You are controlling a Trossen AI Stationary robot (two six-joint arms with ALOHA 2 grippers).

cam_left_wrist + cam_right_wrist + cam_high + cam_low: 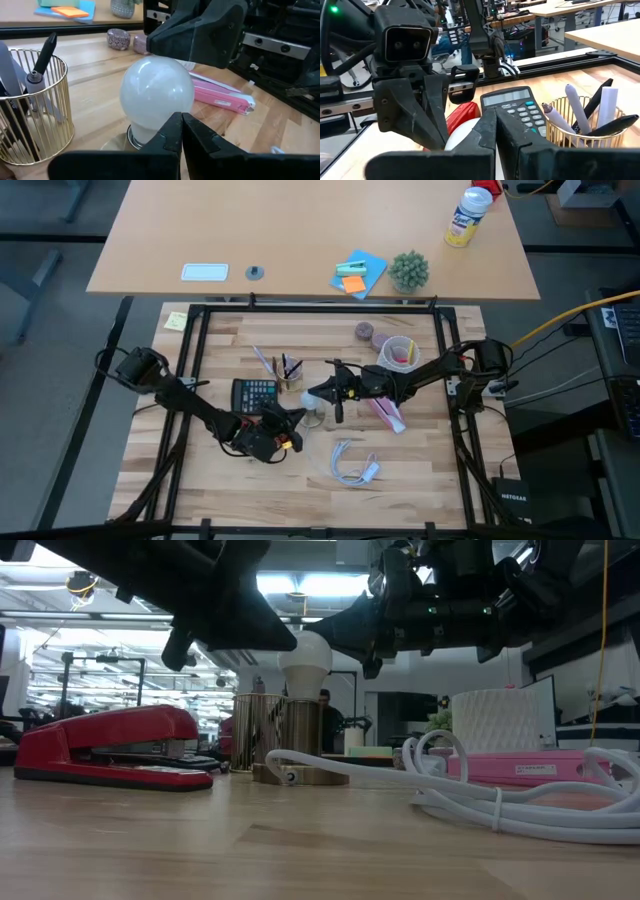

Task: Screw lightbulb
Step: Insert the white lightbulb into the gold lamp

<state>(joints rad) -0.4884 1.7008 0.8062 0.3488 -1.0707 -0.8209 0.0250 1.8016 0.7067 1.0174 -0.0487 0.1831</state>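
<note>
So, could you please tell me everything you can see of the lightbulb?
The lightbulb is a round, frosted-white globe with a smooth, glossy surface. It stands upright, neck down in a brass-coloured base on the wooden table, next to the gold wire pen holder. The left gripper and right gripper close in from opposite sides; actual contact is unclear.

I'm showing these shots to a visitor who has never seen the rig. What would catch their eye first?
The frosted lightbulb at mid-table, standing upright in a base, with the left gripper and right gripper meeting over it, both with jaws shut. Beside it stands a gold wire pen cup, with a red stapler nearby.
</note>
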